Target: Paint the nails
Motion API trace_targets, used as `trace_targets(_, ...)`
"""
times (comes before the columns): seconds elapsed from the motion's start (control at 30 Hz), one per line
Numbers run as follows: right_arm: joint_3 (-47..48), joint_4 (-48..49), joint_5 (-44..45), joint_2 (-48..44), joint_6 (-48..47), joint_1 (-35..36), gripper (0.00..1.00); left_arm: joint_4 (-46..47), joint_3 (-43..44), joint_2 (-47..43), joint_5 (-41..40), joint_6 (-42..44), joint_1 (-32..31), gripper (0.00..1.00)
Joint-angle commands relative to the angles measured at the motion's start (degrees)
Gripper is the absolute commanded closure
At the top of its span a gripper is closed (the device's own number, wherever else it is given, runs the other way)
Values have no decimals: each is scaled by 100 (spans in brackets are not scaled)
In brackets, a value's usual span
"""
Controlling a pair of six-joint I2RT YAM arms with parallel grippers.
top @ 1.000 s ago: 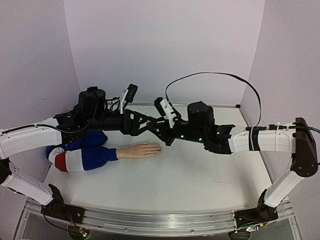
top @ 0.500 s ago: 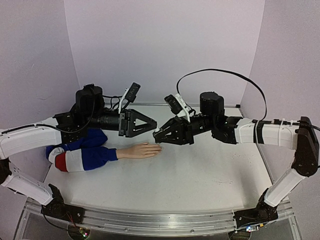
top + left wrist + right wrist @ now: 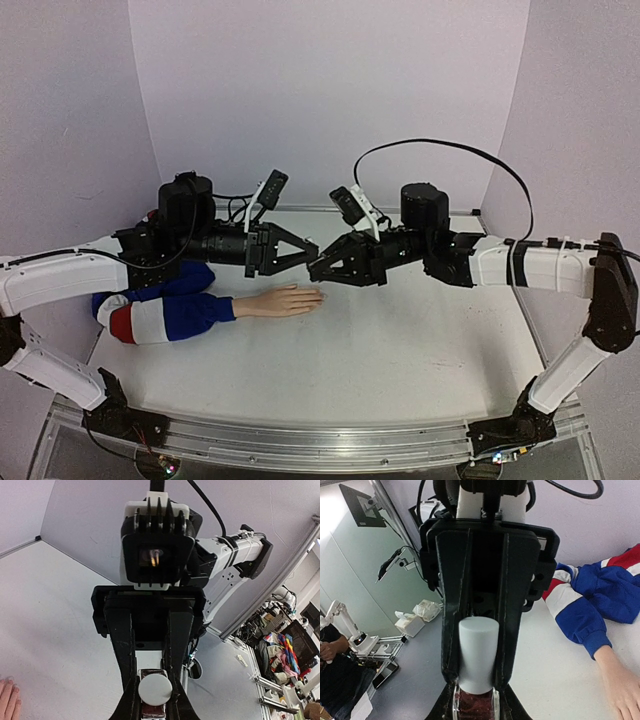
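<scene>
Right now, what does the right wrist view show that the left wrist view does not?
Only the right wrist view: the striped sleeve and the white cap side-on, as a cylinder. Only the left wrist view: the cap's round top end-on, and the white right arm. Both: the polish bottle between black fingers, and part of the mannequin hand.

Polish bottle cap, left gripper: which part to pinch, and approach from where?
Pinch the white cap across its round side wall, coming in along its axis from the top end. The right gripper holds the glass body with the cap pointing at the left gripper, whose fingers flank it; contact is unclear.
</scene>
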Motion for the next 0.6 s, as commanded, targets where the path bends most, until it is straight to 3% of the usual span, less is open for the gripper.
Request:
trace_targets(0.0,72,-5,982,-183,-496,0,100,288,257,-46,-373,-47,-49,93)
trace_targets(0.07,-5,-255,2006,-289,-719,30,100,220,253,-31,-590,-55,-48,96)
trace_targets(0.13,-106,-458,3905,-443,-963,232,100,118,252,-7,-875,-74,-51,100)
trace_targets(0.17,-158,-527,5479,-517,-1147,519,100,62,240,11,-1044,-105,-49,100)
trace_targets(0.2,-186,-458,8042,-536,-1256,1010,100,-4,229,25,-1267,-138,-51,100)
trace_targets(0.27,-125,-57,10537,-366,-1674,1572,100,-129,202,71,-1694,-256,-53,100)
trace_targets(0.3,-56,263,11239,-218,-2046,1746,100,-201,211,104,-1896,-324,-50,100)
trace_targets(0.4,316,532,11520,187,-2491,1848,100,-457,341,281,-2066,-407,-35,100)
trace_targets(0.57,98,507,9277,2,-2427,1797,100,-546,463,374,-1787,-424,8,97)
